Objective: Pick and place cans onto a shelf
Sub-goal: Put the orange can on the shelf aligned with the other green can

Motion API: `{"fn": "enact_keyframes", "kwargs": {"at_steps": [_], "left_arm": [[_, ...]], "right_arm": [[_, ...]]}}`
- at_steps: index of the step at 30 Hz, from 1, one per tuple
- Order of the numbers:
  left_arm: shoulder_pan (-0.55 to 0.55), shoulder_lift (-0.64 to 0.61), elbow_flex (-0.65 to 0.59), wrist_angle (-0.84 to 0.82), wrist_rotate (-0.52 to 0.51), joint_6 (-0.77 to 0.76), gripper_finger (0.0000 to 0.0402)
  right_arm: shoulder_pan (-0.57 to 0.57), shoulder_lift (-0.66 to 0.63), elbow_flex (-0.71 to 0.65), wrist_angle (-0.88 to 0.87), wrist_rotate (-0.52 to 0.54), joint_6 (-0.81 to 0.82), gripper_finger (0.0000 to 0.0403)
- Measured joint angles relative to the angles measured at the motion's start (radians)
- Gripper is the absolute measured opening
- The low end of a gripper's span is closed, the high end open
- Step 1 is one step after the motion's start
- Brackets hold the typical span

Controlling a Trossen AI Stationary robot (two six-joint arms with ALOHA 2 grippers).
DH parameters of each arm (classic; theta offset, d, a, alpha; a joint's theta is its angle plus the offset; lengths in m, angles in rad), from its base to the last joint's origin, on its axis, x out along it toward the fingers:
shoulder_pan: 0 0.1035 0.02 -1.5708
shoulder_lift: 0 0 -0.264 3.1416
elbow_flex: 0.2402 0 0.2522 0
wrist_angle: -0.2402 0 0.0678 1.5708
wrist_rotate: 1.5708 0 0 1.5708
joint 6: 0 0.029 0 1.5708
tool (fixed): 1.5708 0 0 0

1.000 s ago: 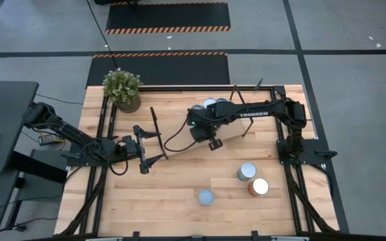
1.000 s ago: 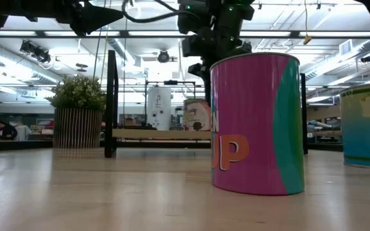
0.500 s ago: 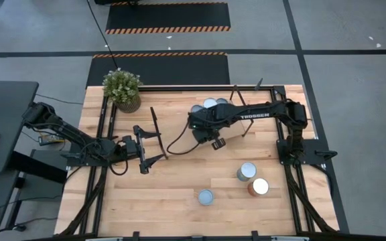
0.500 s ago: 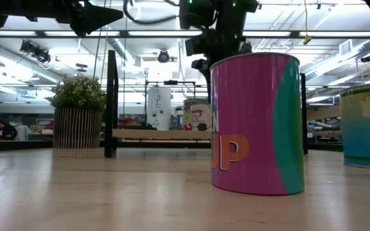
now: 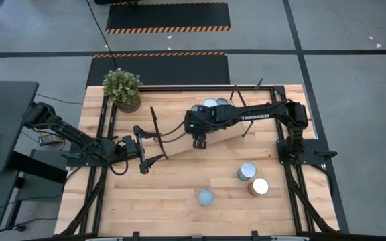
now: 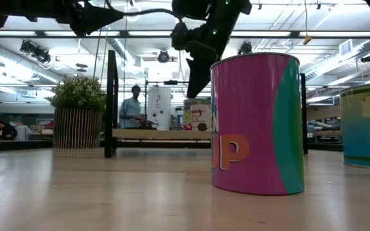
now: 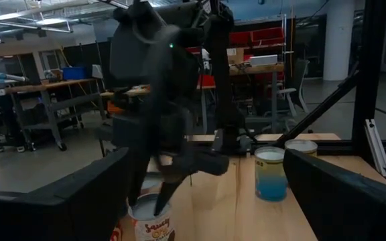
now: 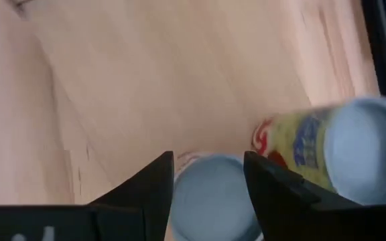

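The right end effector (image 5: 199, 142) hangs over the shelf (image 5: 179, 136) near the bench's (image 5: 166, 201) centre, fingers (image 8: 149, 194) partly open and empty above a pale-topped can (image 8: 210, 194); a yellow-labelled can (image 8: 334, 150) stands just beside it. Shelved cans (image 5: 210, 104) cluster at 12 o'clock. Three more cans (image 5: 246, 171) stand on the bench at 5 o'clock. The left end effector (image 5: 158, 144) waits at 9 o'clock, fingers wide apart.
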Motion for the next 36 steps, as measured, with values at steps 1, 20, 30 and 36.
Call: {"fn": "enact_keyframes", "kwargs": {"at_steps": [1,20,30,36], "left_arm": [[0.0,0.0,0.0,0.0,0.0,0.0,0.0389],[0.0,0.0,0.0,0.007,0.0,-0.005,0.0389],[-0.002,0.0,0.0,-0.005,0.0,-0.01,0.0389],[-0.002,0.0,0.0,-0.029,0.001,-0.036,0.0389]], "right_arm": [[-0.002,-0.001,0.0,-0.006,0.002,0.044,0.0188],[-0.005,0.027,-0.069,0.061,0.017,0.194,0.0179],[-0.014,0.026,-0.068,0.011,-0.003,0.147,0.0082],[-0.016,0.02,-0.066,-0.003,-0.073,-0.028,0.0027]]}}
